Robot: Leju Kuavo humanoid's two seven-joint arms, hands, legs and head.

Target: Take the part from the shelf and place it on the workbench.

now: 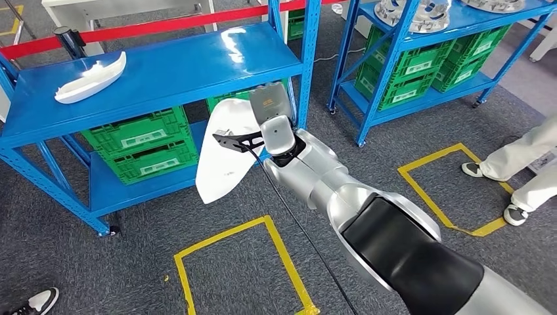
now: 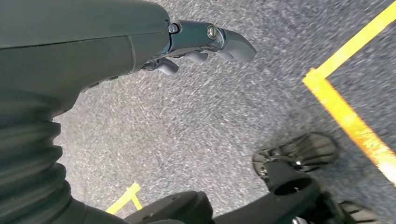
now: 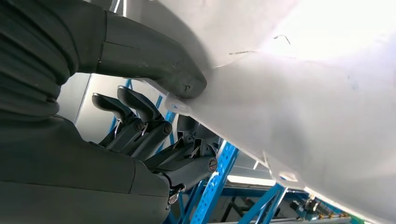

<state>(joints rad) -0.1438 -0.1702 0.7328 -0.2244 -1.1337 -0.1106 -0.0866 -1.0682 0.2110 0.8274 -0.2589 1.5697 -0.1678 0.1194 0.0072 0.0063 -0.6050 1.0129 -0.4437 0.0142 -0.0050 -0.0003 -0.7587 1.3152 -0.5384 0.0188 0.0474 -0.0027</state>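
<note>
Right robot hand gripping white part

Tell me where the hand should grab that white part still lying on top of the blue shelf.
Judging from the head view, the white part lies long and narrow near the left end of the blue shelf, its curved shell facing up. Its slimmer middle looks best, taken from above with fingers across the narrow width. The right hand already holds another white panel.

A large white part (smooth, curved, shell-like) is held in the air in front of the blue shelf, hanging roughly upright. A second, smaller white part is seen lying on the shelf's top level.
</note>
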